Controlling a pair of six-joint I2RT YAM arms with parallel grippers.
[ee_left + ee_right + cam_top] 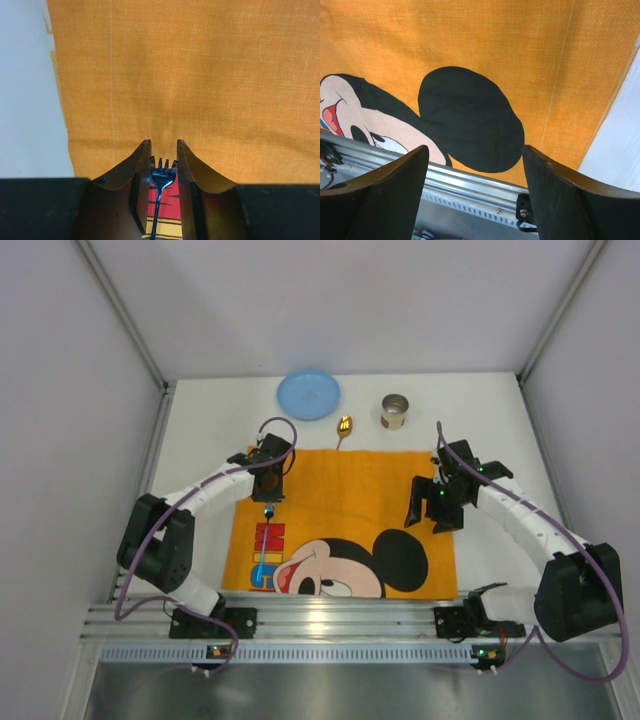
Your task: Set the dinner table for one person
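Where the placemat [350, 490] is spread over the near middle of the dinner table [200, 430], a fork [263, 550] is laid along its left side, long axis near-to-far, blue handle toward the bases. Its tines are flanked closely by the left gripper [268, 498], drawn narrow and now opening, having let go of them. The right gripper [430, 515] is spread wide and empty, well apart from the fork. A plate [308, 395], spoon [343, 428] and cup [395, 411] are ranged beyond the mat.
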